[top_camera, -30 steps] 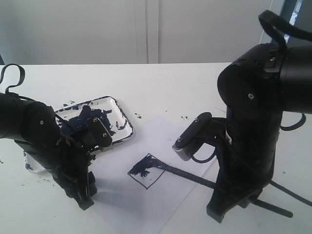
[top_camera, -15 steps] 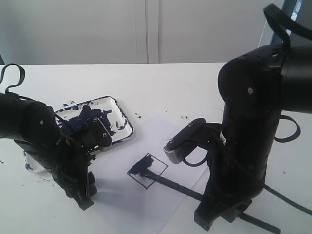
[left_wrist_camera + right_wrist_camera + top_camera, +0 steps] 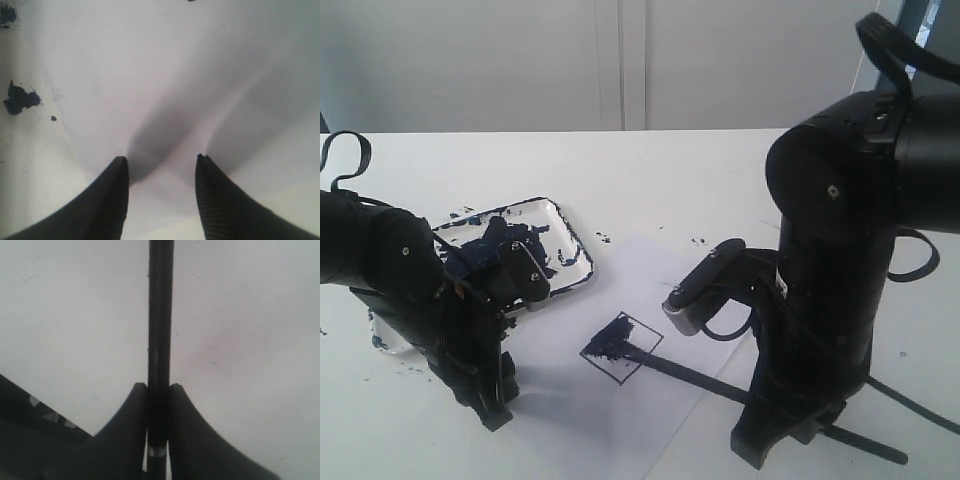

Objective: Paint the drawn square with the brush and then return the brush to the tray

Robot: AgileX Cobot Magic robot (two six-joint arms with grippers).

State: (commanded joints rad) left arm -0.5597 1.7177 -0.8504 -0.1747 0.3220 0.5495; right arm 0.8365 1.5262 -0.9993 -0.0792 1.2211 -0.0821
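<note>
The right arm stoops low at the near right; right fingers clamp the long thin black brush, tip on the small part-painted paper square; left fingers stand apart, empty.

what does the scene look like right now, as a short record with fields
right gripper: shut on the brush
brush tip: resting on the drawn square
drawn square: partly filled dark blue, the rest white inside its outline
left gripper: open, nothing between the jaws
tray: smeared with paint, beside the left arm, no brush in it
paper sheet: carries the square, lies on the table
</note>
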